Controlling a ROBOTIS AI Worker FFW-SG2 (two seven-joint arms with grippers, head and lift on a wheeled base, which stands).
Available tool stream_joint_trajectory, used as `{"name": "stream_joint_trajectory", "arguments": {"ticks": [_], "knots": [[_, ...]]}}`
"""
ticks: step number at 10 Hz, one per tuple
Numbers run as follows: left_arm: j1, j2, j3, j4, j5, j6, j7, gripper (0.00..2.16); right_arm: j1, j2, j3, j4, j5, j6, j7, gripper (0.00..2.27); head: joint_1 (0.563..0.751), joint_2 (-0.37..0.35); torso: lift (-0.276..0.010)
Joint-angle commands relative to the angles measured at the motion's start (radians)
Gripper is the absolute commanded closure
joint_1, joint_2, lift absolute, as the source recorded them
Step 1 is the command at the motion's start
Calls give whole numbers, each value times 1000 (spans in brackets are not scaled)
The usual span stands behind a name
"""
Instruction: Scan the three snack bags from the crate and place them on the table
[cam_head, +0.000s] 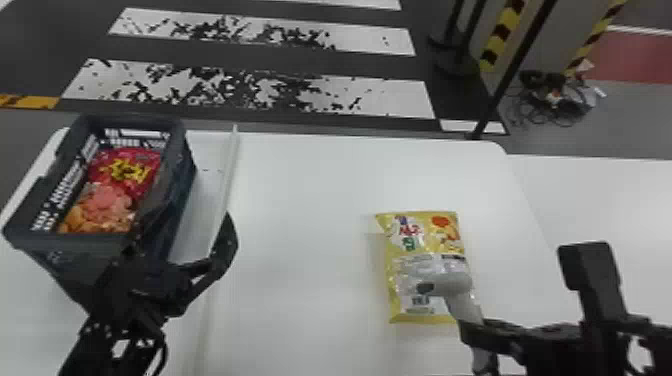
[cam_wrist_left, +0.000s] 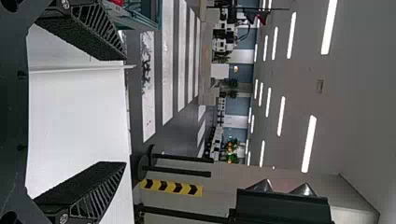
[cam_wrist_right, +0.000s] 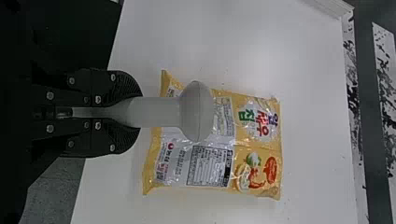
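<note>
Crate (cam_head: 75, 245), dark grey slatted plastic: red printed snack bag (cam_head: 122, 172) inside. Left gripper (cam_head: 187, 220) nearby, fingers wide. Right gripper (cam_head: 470, 334): fingers clamping pale-grey handheld scanner (cam_head: 450, 285) over yellow snack bag (cam_head: 425, 240).

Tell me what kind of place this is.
Probably a big indoor test or demo hall: worn crosswalk stripes cross the floor, yellow-and-black hazard stripes show beyond the table, and rows of ceiling lights hang overhead.
</note>
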Motion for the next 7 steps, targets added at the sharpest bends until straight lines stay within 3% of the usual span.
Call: {"name": "stream_joint_trajectory", "arguments": {"ticks": [1,3,7], "knots": [[1,0,0,-1,-1,0,0,73,-25,16,-66,2,-27,5,-6,2256,695,-123,-62],[1,0,0,-4,0,0,0,73,-68,15,-132,77,-33,-9,-24,2256,695,-161,-62],[-1,5,-6,-12,-6,9,0,73,-180,7,-189,325,-41,-276,-70,2256,695,-250,-62]]}}
